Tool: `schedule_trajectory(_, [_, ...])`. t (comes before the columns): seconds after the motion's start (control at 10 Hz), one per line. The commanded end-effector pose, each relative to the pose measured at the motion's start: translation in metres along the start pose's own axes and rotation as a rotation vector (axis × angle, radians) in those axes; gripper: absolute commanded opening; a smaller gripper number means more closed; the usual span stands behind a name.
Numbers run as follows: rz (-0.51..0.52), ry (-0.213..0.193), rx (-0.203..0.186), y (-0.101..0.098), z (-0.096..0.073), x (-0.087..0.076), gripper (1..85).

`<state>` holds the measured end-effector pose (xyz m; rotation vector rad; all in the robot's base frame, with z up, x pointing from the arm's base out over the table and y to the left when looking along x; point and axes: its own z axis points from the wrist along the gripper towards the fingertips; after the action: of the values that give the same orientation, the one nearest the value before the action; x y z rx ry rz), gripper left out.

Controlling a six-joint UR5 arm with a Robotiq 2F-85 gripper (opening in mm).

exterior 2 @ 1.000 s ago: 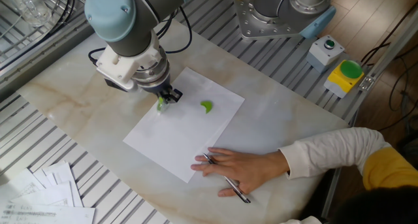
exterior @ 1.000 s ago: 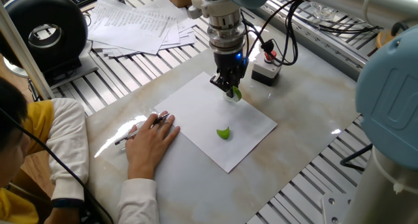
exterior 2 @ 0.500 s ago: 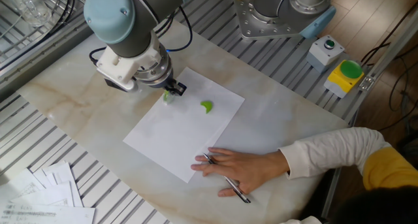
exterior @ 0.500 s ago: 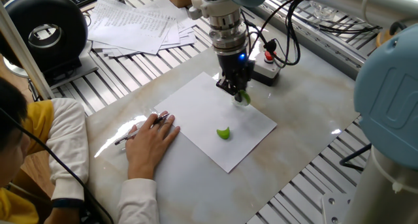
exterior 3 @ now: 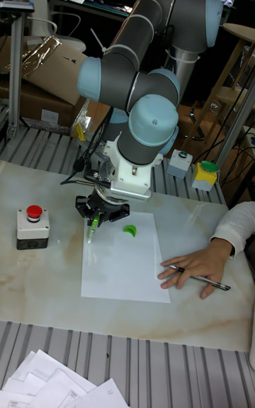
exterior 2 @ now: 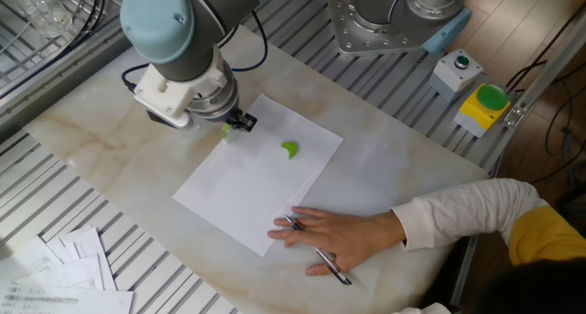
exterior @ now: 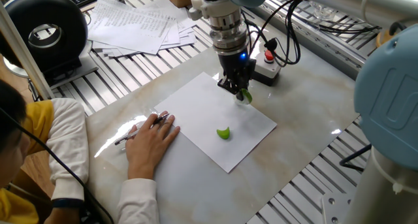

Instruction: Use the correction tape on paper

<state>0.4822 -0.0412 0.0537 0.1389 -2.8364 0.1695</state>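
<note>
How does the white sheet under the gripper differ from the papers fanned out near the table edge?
The white sheet is single and blank; the fanned papers are several and printed. The sheet lies flat on the marble top, pinned by a person's hand; the papers overlap loosely on the slatted metal surface. Both are white.

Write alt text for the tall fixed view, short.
A robot arm's gripper holds a small green correction tape tip-down on the upper left corner of a white sheet of paper on a marble table. A green cap lies on the sheet, a person's hand presses its right edge over a pen, and a red button box sits left.
</note>
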Motion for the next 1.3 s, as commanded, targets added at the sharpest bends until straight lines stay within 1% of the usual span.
schedule_trajectory(0.0, [-0.011, -0.039, -0.013, 0.004, -0.022, -0.018, 1.0])
schedule_trajectory(0.2, [-0.021, -0.071, -0.052, 0.008, -0.026, -0.03, 1.0])
schedule_trajectory(0.4, [-0.021, -0.106, -0.076, 0.012, -0.024, -0.044, 1.0])
schedule_trajectory(0.5, [-0.021, -0.114, -0.081, 0.014, -0.023, -0.048, 1.0])
schedule_trajectory(0.7, [-0.015, -0.117, -0.096, 0.018, -0.02, -0.049, 1.0])
schedule_trajectory(1.0, [-0.018, -0.134, -0.092, 0.015, -0.008, -0.049, 1.0])
schedule_trajectory(1.2, [-0.02, -0.135, -0.086, 0.013, -0.004, -0.047, 1.0])
